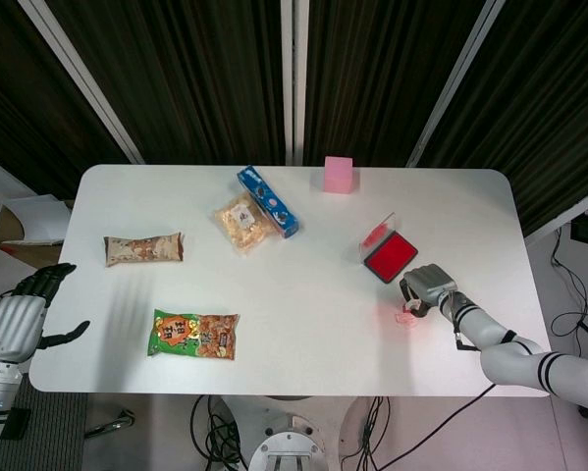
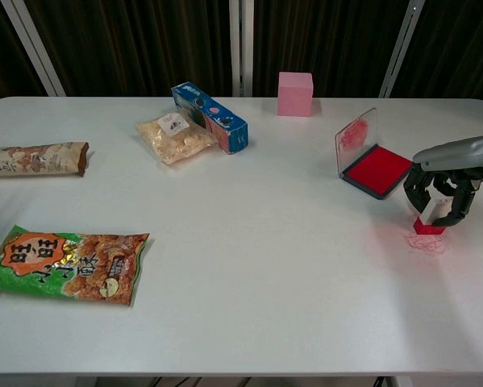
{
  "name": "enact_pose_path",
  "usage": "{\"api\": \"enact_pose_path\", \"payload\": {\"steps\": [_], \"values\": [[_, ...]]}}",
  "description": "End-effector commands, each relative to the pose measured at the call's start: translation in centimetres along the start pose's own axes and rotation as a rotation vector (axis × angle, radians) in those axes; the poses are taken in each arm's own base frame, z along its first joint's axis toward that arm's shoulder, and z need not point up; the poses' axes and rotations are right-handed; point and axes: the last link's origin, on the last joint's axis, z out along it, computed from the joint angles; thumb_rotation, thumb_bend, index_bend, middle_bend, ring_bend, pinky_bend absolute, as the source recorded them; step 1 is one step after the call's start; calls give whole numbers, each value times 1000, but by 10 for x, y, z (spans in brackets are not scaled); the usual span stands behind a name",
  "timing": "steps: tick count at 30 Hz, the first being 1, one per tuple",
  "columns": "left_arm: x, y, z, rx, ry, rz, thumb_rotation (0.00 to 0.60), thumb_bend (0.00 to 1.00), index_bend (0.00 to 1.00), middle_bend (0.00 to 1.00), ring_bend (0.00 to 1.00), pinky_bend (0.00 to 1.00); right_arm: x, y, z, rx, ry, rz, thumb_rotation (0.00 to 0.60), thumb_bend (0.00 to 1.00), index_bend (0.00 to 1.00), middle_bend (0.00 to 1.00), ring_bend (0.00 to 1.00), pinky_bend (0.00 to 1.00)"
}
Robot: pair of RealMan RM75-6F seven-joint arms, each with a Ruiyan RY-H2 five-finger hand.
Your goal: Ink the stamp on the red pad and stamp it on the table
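Observation:
My right hand [image 2: 439,193] [image 1: 426,287] grips a small stamp [image 2: 429,224] with a red base and holds it down on the white table [image 2: 249,242], right on a patch of faint red ink marks [image 2: 428,241]. The red ink pad [image 2: 376,171] [image 1: 390,257] lies open just behind and left of the hand, its clear lid [image 2: 356,137] standing upright and smeared red. My left hand [image 1: 21,319] hangs off the table's left edge, holding nothing, fingers apart; the chest view does not show it.
A pink cube [image 2: 295,93] stands at the back. A blue box [image 2: 209,116] and a clear snack bag [image 2: 175,137] lie back left. A brown snack bar [image 2: 33,159] and a green snack bag [image 2: 64,263] lie on the left side.

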Motion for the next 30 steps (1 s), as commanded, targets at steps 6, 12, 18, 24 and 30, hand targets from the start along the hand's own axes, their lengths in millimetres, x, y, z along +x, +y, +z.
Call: {"api": "enact_pose_path", "payload": {"steps": [6,12,18,24,30], "values": [[1,1,1,-4,2,2,493,171,141,132,118,206,2,1,-3,8,-4,2,600,245,443,388,733,936],[1,1,1,-3,3,3,492,171,141,132,118,206,4,2,-8,15,2,0,600,242,399,351,733,936],[1,2,0,-4,6,2,495,171,141,132,118,206,11,7,-26,24,30,-15,600,232,357,318,733,936],[4,-1,-2,7,12,3,496,171,141,132,118,206,24,31,-96,-9,185,-48,600,230,245,294,734,936],[8,-1,-3,13,20,5,493,171,141,132,118,206,5,57,-187,-108,497,39,600,189,39,183,404,772]]}}
